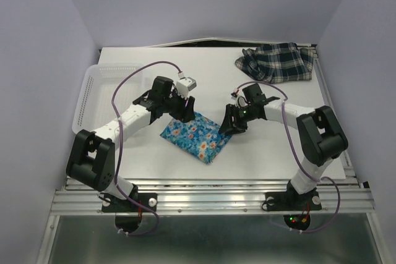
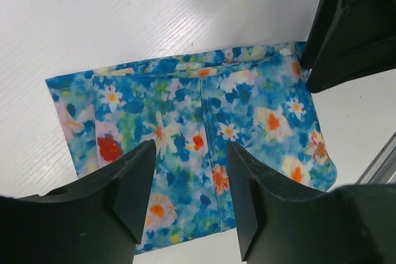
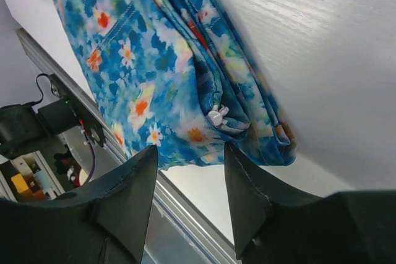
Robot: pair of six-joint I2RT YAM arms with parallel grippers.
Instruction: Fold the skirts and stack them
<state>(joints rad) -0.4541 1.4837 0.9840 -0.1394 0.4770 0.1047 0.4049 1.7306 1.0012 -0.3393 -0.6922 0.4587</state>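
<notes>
While the floral skirt (image 1: pixel 195 137) lies on the bench (image 1: pixel 266 153) between my left fingers (image 2: pixel 133 196) and right fingers (image 3: pixel 127 196), both parted and empty, I should pinch matching corners; plaid skirt (image 1: pixel 278 61): bunched, far right.

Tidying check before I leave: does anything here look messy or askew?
The plaid skirt lies crumpled, unfolded, at the far right corner of the table. The floral skirt is folded but sits diagonal to its edges.

Lavender walls (image 1: pixel 204 1) enclose a white table (image 1: pixel 272 153).
</notes>
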